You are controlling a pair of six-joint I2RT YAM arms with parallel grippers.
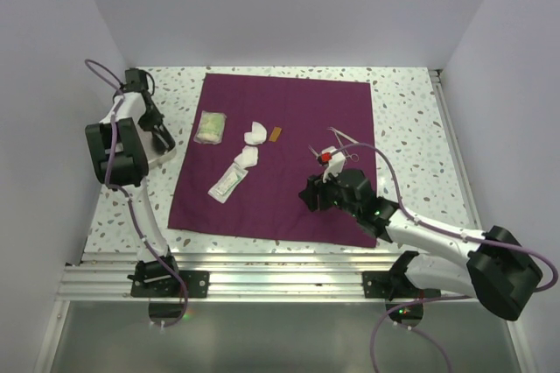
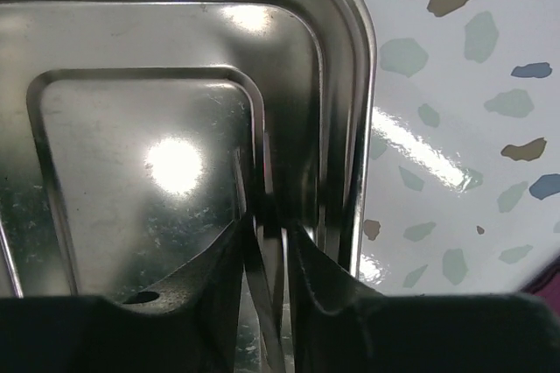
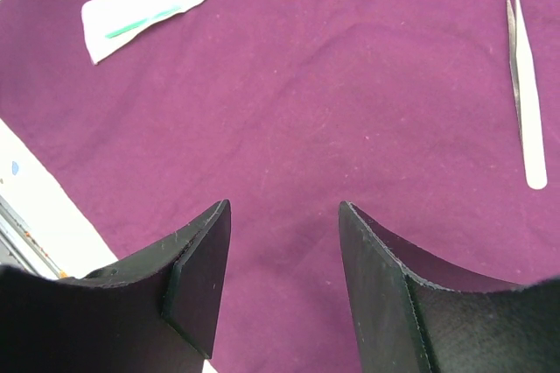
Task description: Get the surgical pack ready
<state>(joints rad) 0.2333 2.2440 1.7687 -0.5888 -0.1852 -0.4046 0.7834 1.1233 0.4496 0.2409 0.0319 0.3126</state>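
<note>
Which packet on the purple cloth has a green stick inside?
The long, flat white packet, lying nearest the front edge of the purple cloth. The other packet is squarish, pale green, and sits farther back by the left edge.

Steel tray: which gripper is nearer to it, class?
Left. The left gripper is at the tray, by its rim; the right gripper hangs over the purple cloth, far off.
</note>
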